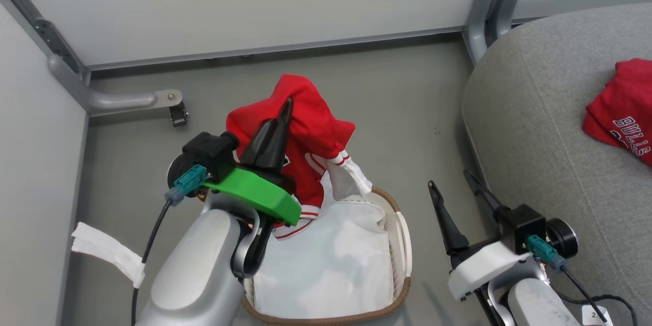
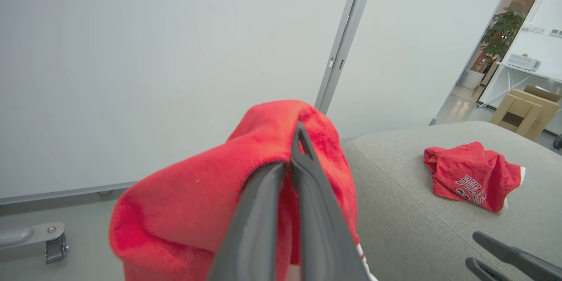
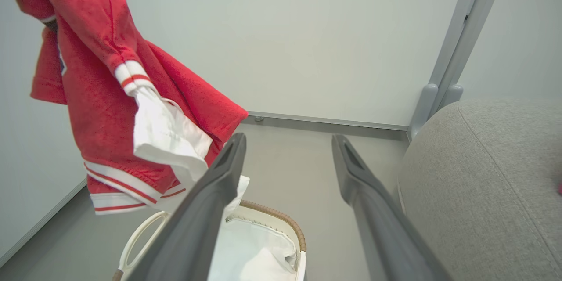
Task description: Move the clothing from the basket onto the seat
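Pinching the striped garment (image 1: 310,127) between closed jaws above the basket (image 1: 401,249), the left gripper (image 1: 279,112) had yet to reach the seat (image 1: 535,127), where the lettered garment (image 1: 621,112) already lay; the right gripper (image 1: 449,179) gaped empty.

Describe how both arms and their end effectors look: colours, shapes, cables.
The left end effector has two long, dark, tapering fingers on a bright green bracket, with a black block and a teal plug feeding a black cable. Its forearm is rounded silver-grey. The right end effector has matching fingers, block, plug and cable, but a white bracket.
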Robot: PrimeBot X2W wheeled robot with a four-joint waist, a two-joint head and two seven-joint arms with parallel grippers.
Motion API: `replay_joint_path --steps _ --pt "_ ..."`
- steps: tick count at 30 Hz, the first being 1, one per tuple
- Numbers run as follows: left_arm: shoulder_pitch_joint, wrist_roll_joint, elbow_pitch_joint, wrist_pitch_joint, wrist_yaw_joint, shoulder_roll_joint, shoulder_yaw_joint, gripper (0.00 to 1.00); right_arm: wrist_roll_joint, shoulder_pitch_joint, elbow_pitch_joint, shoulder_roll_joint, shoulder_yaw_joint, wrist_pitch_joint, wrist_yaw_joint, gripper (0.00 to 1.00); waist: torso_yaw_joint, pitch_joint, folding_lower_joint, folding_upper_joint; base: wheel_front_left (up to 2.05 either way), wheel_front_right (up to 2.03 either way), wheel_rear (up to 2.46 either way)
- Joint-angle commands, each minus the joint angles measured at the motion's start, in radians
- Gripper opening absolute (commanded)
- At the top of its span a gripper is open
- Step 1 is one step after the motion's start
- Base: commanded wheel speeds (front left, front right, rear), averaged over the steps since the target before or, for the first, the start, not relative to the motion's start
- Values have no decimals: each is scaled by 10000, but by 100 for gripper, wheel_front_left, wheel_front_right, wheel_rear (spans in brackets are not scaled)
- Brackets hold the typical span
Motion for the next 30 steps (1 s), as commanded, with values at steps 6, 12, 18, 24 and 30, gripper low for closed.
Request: replay_joint_path --steps 6,12,18,24,30 --pt "-180 305 -972 -6 -66 -26 218 0 52 437 86 -25 106 -19 -14 100 219 -521 1 -1 0 0 0" --pt "-57 382 -1540 -6 -68 -49 197 0 79 554 112 -18 356 -19 -14 100 247 -644 1 -1 0 0 0" --pt "197 275 -1600 -6 -70 -74 30 0 43 -42 -577 -64 1352 -19 -14 100 311 -622 1 -1 0 0 0" --pt "116 207 -1592 -6 -72 -93 -103 0 187 -1051 -1034 -193 2473 -20 -14 100 499 -498 1 -1 0 0 0" --pt "-41 129 -1629 -6 -74 -116 -507 0 236 -2117 -535 -244 3041 -18 -14 100 886 -372 1 -1 0 0 0"
